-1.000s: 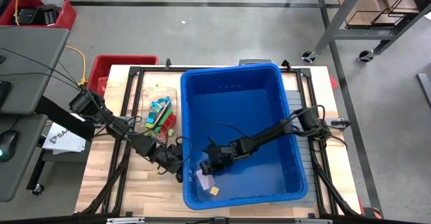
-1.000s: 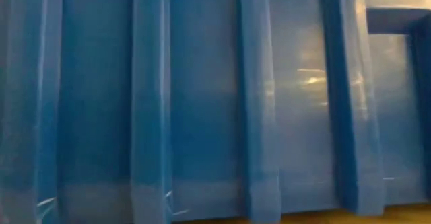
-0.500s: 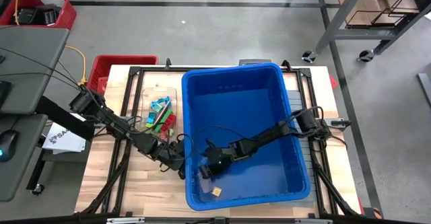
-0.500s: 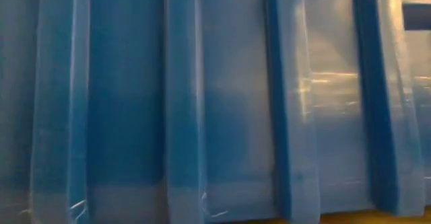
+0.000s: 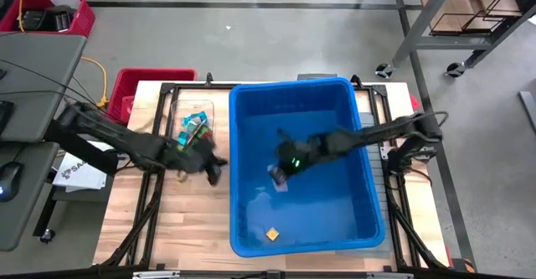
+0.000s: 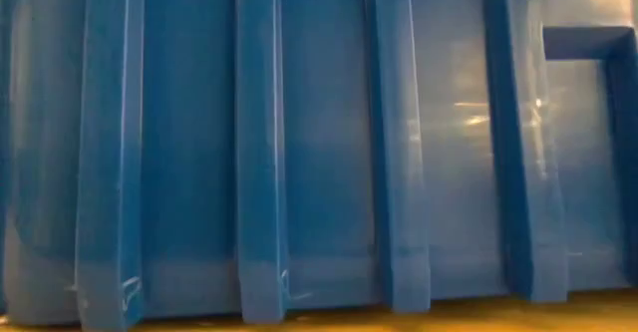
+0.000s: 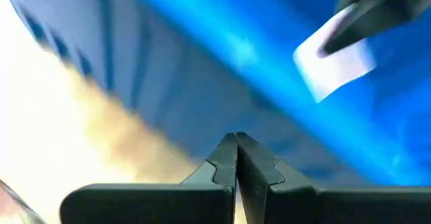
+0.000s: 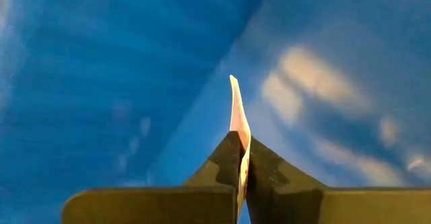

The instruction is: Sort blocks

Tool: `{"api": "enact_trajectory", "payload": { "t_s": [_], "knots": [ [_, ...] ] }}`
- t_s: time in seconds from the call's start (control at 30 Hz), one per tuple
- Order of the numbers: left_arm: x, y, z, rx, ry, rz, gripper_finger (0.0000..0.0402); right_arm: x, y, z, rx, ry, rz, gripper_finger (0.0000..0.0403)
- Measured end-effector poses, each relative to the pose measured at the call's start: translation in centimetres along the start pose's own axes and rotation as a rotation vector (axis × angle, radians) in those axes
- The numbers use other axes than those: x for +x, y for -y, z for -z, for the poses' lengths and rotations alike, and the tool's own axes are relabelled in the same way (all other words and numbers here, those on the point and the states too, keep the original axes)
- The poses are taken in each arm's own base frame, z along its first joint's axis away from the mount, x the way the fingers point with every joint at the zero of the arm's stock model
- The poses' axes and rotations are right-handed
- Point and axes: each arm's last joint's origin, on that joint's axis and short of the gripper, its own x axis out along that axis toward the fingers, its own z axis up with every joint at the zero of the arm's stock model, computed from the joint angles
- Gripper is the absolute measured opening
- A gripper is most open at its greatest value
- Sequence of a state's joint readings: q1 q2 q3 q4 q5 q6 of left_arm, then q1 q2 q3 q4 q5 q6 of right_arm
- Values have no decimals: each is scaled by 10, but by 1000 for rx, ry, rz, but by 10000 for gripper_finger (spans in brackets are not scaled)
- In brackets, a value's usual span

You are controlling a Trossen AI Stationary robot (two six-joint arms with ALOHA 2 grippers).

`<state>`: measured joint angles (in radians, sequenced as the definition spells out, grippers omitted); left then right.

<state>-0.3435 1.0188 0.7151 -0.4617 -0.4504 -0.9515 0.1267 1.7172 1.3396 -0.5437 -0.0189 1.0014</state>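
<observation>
While the right arm reaches in from the right edge of the high view, stretched low across the blue bin (image 5: 360,187), its right gripper (image 5: 280,172) hangs over the middle of the bin floor, pinched tight on a thin pale card (image 8: 238,120). The right wrist view shows that card edge-on, squeezed between the two dark fingers (image 8: 266,167) and poking out past the tips. From above the same piece shows as a pale patch just under the gripper (image 5: 278,178).

Over on the left, the left arm comes in from the middle left of the frame, bent at the elbow, and its left gripper (image 5: 211,167) sits just outside the bin's left wall, above the bench (image 5: 180,220). Its fingers (image 7: 222,163) are pressed together with nothing between them.

Now the blocks: one small orange block (image 5: 272,234) lies alone on the bin floor toward the bottom of the frame, well apart from the right gripper. A cluster of mixed-colour blocks (image 5: 195,130) sits in a clear tray (image 5: 177,111) left of the bin, near the left gripper. In the low view, only the bin's ribbed blue wall (image 6: 319,153) fills the frame.
</observation>
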Motion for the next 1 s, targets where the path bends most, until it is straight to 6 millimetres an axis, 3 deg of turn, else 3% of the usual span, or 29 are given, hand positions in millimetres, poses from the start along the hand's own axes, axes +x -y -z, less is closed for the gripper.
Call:
{"api": "enact_trajectory", "payload": {
  "t_s": [0.2,0.4,0.5,0.7,0.83,1.0],
  "knots": [
    [-47,-19,-29,-114,293,38,0,-41,12,-43,57,273,-35,0],
    [-94,-28,-55,-196,577,177,0,-47,-1,-93,111,601,-367,0],
    [-116,-31,-65,-190,710,248,0,-35,-8,-112,148,700,-497,0],
    [-149,-42,-74,-186,882,333,0,6,-39,-150,82,657,-568,0],
    [-154,-48,-73,-195,901,335,0,27,-63,-175,47,647,-571,0],
    [-156,-48,-73,-203,904,339,0,52,-73,-201,54,622,-462,0]
  ]
}}
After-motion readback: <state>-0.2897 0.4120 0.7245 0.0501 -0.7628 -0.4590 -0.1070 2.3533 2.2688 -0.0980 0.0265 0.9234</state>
